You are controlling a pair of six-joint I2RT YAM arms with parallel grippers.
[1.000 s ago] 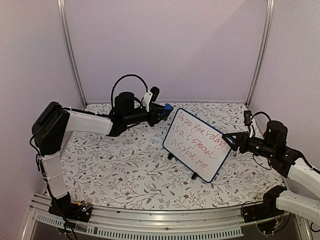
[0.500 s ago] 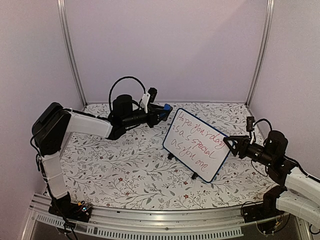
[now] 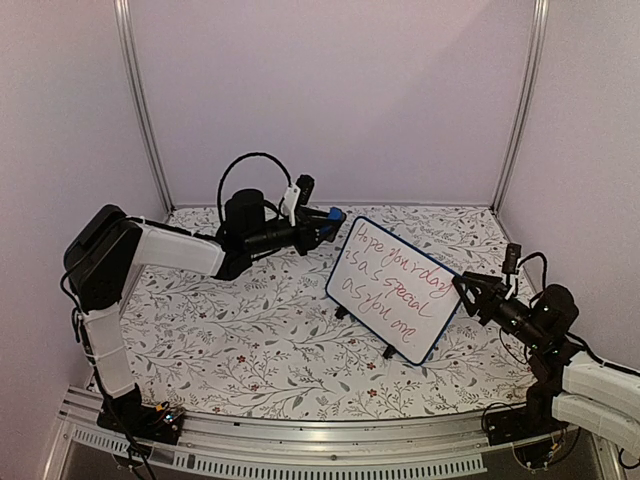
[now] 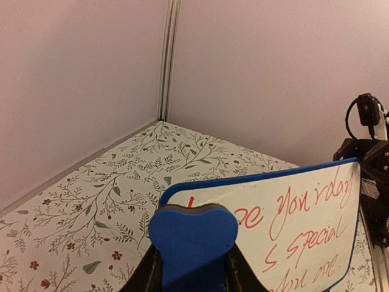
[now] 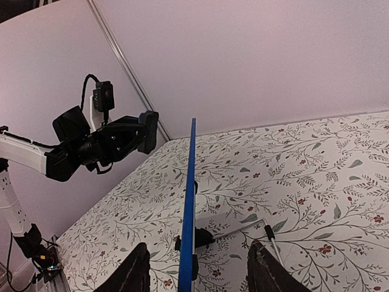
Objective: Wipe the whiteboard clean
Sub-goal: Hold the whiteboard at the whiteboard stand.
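I'm watching the whiteboard (image 3: 392,290) standing on the bench (image 3: 230,340) toward 3 o'clock, red writing facing me. My left end effector (image 3: 328,222) is clamping the blue eraser (image 4: 192,234) near its 11 o'clock corner. My right end effector (image 3: 468,292) is hanging open, straddling the board's 3 o'clock edge and gripping nothing.

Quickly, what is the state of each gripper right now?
Left gripper: closed, holding the blue eraser.
Right gripper: jaws open on either side of the whiteboard edge, not gripping it.
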